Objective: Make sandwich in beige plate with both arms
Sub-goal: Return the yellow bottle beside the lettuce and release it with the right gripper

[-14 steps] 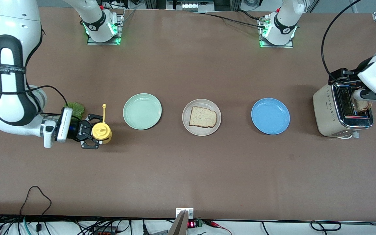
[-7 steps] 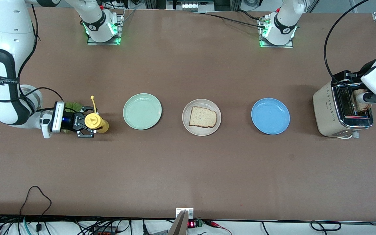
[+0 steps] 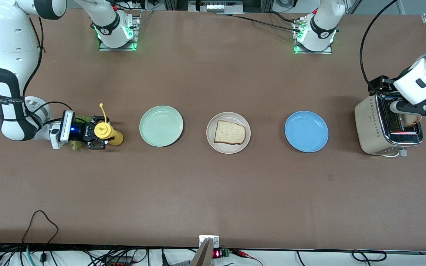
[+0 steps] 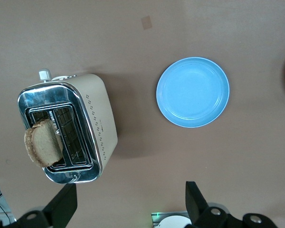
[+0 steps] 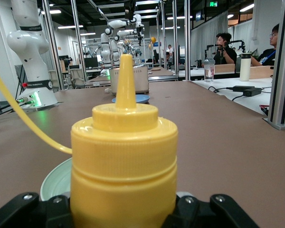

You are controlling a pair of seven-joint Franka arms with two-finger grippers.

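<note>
The beige plate [image 3: 213, 142] sits mid-table with one bread slice [image 3: 229, 132] on it. A second bread slice [image 3: 411, 119] stands tilted in the toaster [image 3: 370, 125] slot; it also shows in the left wrist view [image 4: 40, 142]. My left gripper [image 3: 425, 109] hovers over the toaster, open and empty [image 4: 128, 204]. My right gripper [image 3: 97, 136] is shut on a yellow squeeze bottle [image 3: 105, 131] at the right arm's end of the table, seen close in the right wrist view [image 5: 123, 166]. The green lettuce leaf [image 3: 75, 145] lies under the right wrist, mostly hidden.
A mint green plate [image 3: 161, 125] lies between the bottle and the beige plate. A blue plate [image 3: 306, 131] lies between the beige plate and the toaster, and shows in the left wrist view [image 4: 192, 92]. The bottle's open cap dangles on a yellow strap [image 3: 103, 111].
My right gripper has come down and back toward the right arm's end with the yellow bottle. My left hand has risen over the toaster; the slice stays in the slot.
</note>
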